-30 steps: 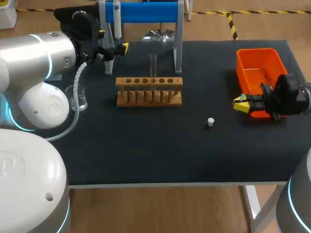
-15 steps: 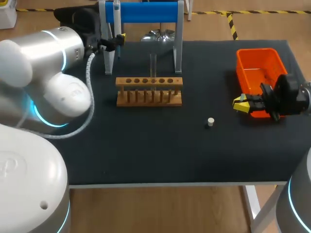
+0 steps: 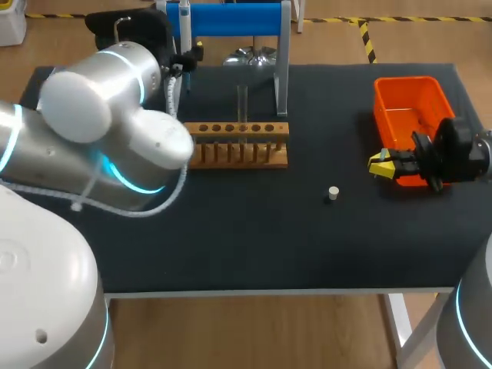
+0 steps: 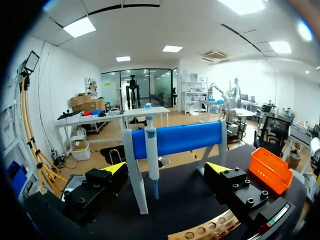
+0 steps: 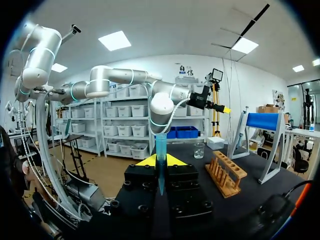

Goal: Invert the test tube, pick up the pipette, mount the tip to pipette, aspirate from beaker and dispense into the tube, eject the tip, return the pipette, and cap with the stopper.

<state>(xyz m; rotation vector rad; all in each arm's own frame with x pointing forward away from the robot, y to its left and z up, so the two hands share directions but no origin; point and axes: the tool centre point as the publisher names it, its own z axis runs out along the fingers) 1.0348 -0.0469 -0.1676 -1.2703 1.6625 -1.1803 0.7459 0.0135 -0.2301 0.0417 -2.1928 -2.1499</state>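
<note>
**A:** Head view, front to back: what has moved?

**B:** The left arm (image 3: 115, 131) has swung in over the nine o'clock side of the desk (image 3: 269, 238), and its elbow now covers the left end of the rack (image 3: 246, 146). The left pincer (image 4: 167, 168) has travelled up to eleven o'clock. Its jaws are spread wide, and the pipette (image 4: 151, 155) hangs just ahead between them, untouched. I'd judge the pick-up is next.

**A:** And the right side?

**B:** It hasn't stirred. The right pincer (image 5: 160, 161) sits at three o'clock, clamped on the tip (image 5: 160, 145), a slim blue plastic cone ready for mounting.

**A:** Materials, nearest first?

**B:** The stopper (image 3: 333, 193) is a small pale plug at five o'clock from the rack, lying on matte black cloth. The rack is wood, with a row of round holes. The test tube (image 3: 242, 104) stands in it, thin and clear. I can't tell which end is up. The beaker (image 5: 199, 150) is clear glass, near the rack's far end. The orange bin (image 3: 407, 108) is glossy plastic at two o'clock. At twelve is the stand (image 3: 231, 18), a smooth blue bar on grey legs.
</note>
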